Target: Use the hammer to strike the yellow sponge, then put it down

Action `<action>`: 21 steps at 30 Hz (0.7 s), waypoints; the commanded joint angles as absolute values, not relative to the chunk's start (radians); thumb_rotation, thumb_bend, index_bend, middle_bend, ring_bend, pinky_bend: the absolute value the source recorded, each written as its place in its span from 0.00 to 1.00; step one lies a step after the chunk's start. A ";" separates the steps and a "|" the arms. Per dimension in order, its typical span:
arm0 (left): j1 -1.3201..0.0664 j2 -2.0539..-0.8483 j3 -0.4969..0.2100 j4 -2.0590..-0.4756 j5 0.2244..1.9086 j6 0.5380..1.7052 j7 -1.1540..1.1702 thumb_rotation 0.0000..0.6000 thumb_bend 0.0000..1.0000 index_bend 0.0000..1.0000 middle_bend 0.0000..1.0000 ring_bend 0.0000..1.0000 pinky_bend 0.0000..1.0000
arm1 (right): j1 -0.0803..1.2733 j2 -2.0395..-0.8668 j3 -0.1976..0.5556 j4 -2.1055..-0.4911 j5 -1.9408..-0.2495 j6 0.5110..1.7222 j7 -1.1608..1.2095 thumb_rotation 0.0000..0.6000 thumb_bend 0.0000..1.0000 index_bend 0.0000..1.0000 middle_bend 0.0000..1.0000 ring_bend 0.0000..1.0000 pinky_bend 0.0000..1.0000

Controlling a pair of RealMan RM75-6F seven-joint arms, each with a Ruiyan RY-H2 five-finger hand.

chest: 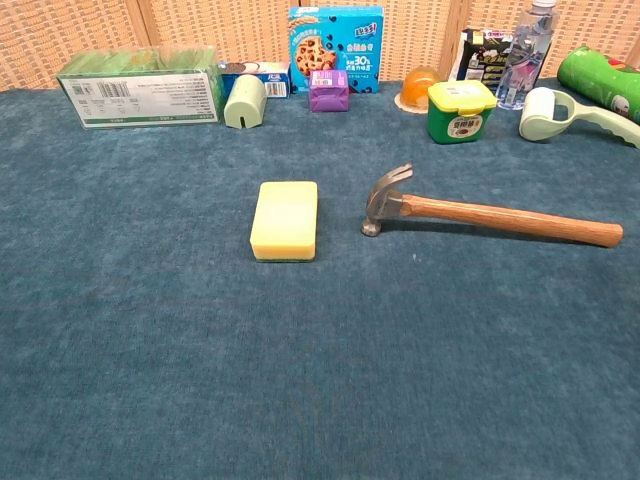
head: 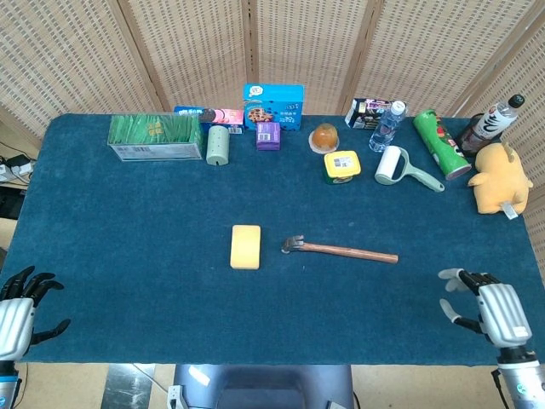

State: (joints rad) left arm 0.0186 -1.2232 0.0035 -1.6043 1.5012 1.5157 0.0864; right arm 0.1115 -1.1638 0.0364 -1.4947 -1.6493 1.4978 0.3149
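Note:
A yellow sponge [head: 245, 246] [chest: 285, 220] lies flat in the middle of the blue table. Just to its right lies the hammer [head: 339, 250] [chest: 490, 217], metal head toward the sponge and wooden handle pointing right. My right hand [head: 487, 312] hovers at the table's front right corner, fingers spread, holding nothing, well short of the handle's end. My left hand [head: 19, 313] hangs at the front left corner, fingers apart and empty. The chest view shows neither hand.
Along the back edge stand a green box [head: 155, 136], a cookie box [head: 273, 105], a purple cube [head: 268, 135], a yellow-lidded tub [head: 341, 167], a lint roller [head: 400, 167], a green can [head: 441, 143], bottles and a yellow plush toy [head: 499, 178].

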 commanded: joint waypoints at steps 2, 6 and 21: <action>0.013 -1.219 0.000 -1.605 1.492 1.505 0.088 1.00 0.16 0.36 0.25 0.08 0.10 | 0.192 -1.140 0.060 -1.569 -1.655 1.393 0.304 1.00 0.37 0.28 0.43 0.44 0.45; 0.005 -1.216 -0.008 -1.599 1.475 1.489 0.083 1.00 0.16 0.36 0.25 0.08 0.10 | 0.308 -1.158 0.099 -1.632 -1.605 1.221 0.283 1.00 0.37 0.19 0.34 0.36 0.41; -0.002 -1.207 -0.016 -1.541 1.441 1.461 0.002 1.00 0.16 0.36 0.25 0.08 0.10 | 0.523 -1.348 0.198 -1.575 -1.286 0.929 0.030 1.00 0.37 0.12 0.27 0.30 0.36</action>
